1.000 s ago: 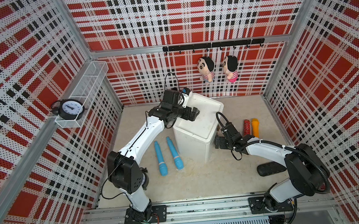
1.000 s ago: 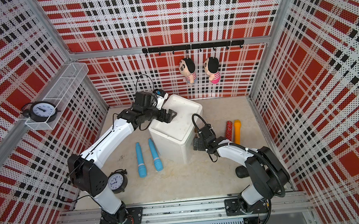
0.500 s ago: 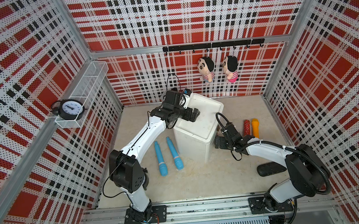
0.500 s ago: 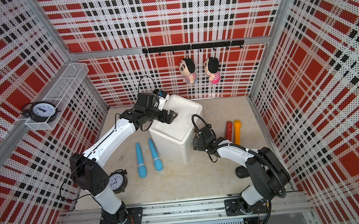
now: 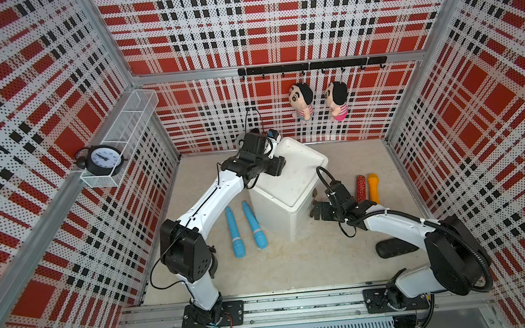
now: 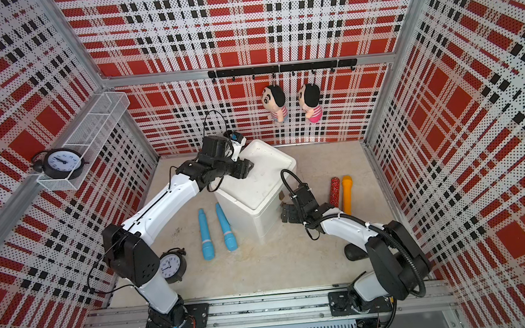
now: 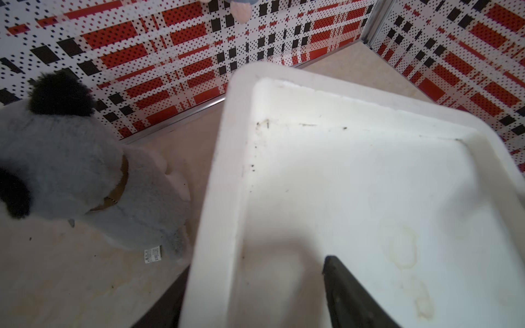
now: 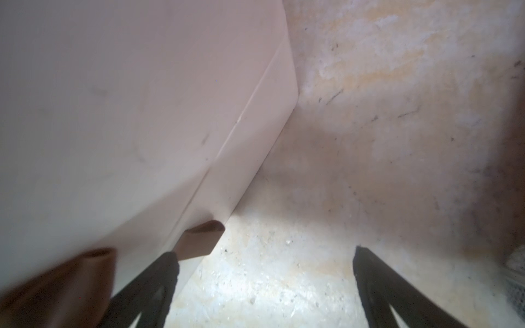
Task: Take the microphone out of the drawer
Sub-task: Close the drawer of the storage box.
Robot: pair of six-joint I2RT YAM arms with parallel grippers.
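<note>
Inside the white drawer unit at mid-floor nothing showed: its front was shut, so the microphone's look and place could not be told. The left gripper stood with jaws spread astride the unit's top rim. The right gripper gaped wide at the front, one finger beside a brown handle. Two blue microphones lay at the unit's left side, a red microphone and an orange microphone toward the floor's right edge, and a black case-like object nearer the front edge. A wall basket held a black clock.

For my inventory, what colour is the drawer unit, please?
The drawer unit is white; clearest in a top view.
</note>
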